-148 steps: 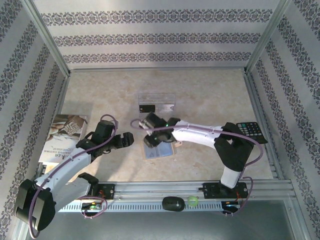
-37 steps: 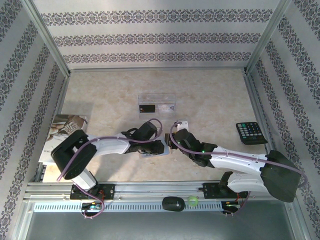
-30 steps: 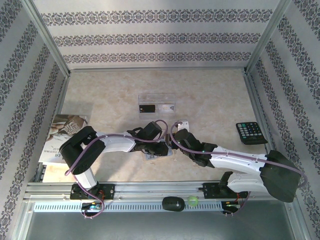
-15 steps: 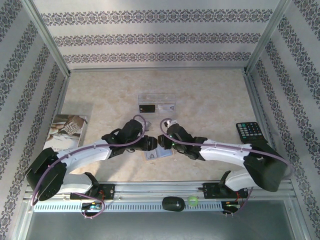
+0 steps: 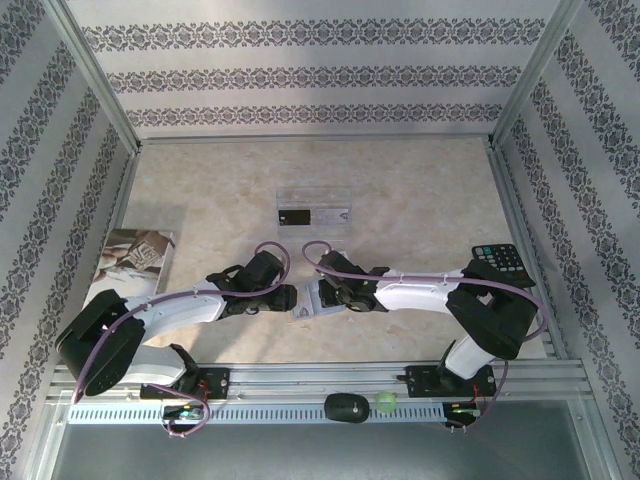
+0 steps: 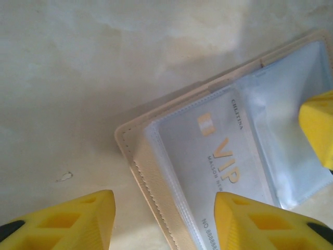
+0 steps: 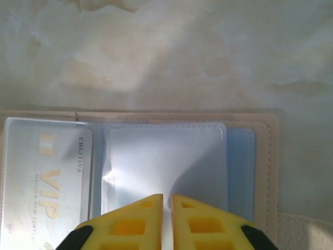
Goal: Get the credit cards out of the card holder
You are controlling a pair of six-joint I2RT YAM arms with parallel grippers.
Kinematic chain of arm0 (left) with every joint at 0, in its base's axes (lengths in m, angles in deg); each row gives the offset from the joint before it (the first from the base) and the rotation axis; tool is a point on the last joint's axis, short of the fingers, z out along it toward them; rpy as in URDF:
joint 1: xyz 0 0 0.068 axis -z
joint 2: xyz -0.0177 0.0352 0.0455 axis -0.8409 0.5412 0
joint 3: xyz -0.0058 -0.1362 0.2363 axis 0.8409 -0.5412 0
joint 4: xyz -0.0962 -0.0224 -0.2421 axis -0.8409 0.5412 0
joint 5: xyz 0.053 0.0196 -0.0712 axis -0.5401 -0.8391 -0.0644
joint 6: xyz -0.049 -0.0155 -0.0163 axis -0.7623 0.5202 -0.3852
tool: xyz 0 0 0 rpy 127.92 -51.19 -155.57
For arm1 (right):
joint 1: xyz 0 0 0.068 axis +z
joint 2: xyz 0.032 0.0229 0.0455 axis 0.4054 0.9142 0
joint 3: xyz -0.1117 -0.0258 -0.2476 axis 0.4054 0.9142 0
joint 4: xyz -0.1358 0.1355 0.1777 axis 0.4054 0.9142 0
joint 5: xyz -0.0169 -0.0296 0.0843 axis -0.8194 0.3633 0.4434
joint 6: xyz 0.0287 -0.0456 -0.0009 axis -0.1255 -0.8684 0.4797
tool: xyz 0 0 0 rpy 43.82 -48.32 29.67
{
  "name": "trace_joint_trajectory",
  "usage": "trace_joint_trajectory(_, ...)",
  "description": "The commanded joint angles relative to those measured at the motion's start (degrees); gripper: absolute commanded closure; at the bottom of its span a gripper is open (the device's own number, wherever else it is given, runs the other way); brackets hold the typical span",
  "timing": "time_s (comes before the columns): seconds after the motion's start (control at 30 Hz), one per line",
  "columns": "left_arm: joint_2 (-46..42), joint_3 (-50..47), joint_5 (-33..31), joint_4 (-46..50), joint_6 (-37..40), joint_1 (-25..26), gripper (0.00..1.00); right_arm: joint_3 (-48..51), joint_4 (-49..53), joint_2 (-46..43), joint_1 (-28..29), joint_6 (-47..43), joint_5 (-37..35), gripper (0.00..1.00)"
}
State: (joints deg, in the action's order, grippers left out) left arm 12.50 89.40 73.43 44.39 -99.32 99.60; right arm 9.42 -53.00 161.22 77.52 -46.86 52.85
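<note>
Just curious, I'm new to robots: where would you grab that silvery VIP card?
Probably its long edge beside the small lettering: the VIP card lies flat in the card holder, that edge facing the empty clear pocket. Come in low from the pocket's side.

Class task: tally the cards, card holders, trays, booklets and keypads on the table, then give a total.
Cards: 3 (black card, pale card, VIP card)
Card holder: 1
Tray: 1
Booklet: 1
Keypad: 1
Total: 7

The table [image 5: 420, 190] bears the card holder [image 5: 308, 302], clear tray [image 5: 313, 203], booklet [image 5: 130, 258] and keypad [image 5: 500, 258].
</note>
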Motion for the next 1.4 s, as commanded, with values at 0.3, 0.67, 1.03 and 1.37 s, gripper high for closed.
trace_joint_trajectory(0.3,2.35,1.55,-3.38,-1.71,3.10,1.50,0.47,-1.68,1.74,-5.28,1.39,-3.91,-5.81,0.78)
trace_joint_trajectory(0.67,8.85,6.03,0.44,-7.79,2.87,1.49,0.56,-1.24,0.81,-6.08,0.80,-4.40,-6.58,0.78)
trace_joint_trajectory(1.03,5.82,8.15,-2.67,-2.35,6.70,0.90,0.45,-0.34,0.36,-6.93,0.04,-4.53,-5.11,0.78)
trace_joint_trajectory(1.37,8.20,8.63,-7.84,-0.60,7.48,7.18,0.39,1.08,0.27,-8.11,-2.36,-5.50,-2.11,0.77)
